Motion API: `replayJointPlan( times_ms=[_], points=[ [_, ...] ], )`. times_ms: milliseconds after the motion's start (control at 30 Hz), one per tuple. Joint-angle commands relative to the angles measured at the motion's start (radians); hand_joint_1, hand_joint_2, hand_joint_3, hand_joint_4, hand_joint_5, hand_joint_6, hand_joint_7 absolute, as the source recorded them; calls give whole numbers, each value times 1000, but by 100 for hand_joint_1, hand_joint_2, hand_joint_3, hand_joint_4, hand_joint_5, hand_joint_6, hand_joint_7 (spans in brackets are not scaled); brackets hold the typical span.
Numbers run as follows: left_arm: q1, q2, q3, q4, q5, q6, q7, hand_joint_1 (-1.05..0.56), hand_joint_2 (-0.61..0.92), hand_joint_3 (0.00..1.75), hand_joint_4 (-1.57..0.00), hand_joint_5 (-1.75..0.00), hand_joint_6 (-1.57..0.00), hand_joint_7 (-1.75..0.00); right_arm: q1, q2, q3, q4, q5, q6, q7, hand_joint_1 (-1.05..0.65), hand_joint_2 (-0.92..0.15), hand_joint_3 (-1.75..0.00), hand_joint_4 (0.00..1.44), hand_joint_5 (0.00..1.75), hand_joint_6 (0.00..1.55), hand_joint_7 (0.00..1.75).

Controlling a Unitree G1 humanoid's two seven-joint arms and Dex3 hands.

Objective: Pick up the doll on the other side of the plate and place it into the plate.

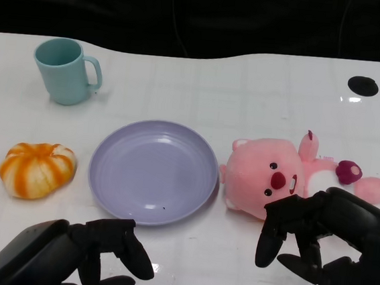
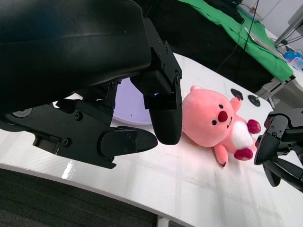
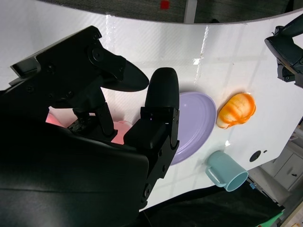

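Plush doll (image 1: 267,178) — a pink beaver-like toy with a white belly and dark pink paws — is seen lying on its back on the white bench (image 1: 249,87), just to the right of the plate (image 1: 153,171) in the head view, its head nearly touching the plate's rim. The plate is lavender, shallow and round, and nothing is held in it beyond a few tiny dark specks on its surface. To the left of the plate an orange-and-white striped pumpkin-shaped toy (image 1: 37,169) is set, and farther back on the left a teal mug (image 1: 66,70) stands upright with its handle turned to the right; nothing can be made out inside it.

The right robot hand (image 1: 315,239) is held over the near side of the doll, fingers nearly closed and curved downward, with nothing grasped; whether the fingertips touch the plush cannot be told. The left robot hand (image 1: 92,254) is positioned at the near edge of the bench in front of the plate — its fingers apart and loosely curled, nothing gripped. Two black round fittings (image 1: 362,85) are set into the bench at the far right.
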Motion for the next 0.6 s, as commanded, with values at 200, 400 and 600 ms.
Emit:
replayJointPlan(
  times_ms=[200,400,600],
  points=[
    [13,6,-2,-22,8,8,-6,-24,92,44,-57,-169,-66,-101,0,-18,-20,-7,7,-2,3,-13,-57,-101,74,168,80,103],
    [13,7,-6,-25,6,14,-7,-24,92,45,-58,-170,-66,-102,1,-18,-21,-7,5,1,3,-13,-57,-99,74,168,80,102],
    [14,8,-9,-24,14,13,-4,-24,92,45,-58,-171,-66,-102,1,-18,-20,-8,3,7,3,-13,-58,-98,75,169,80,102]
  ],
)
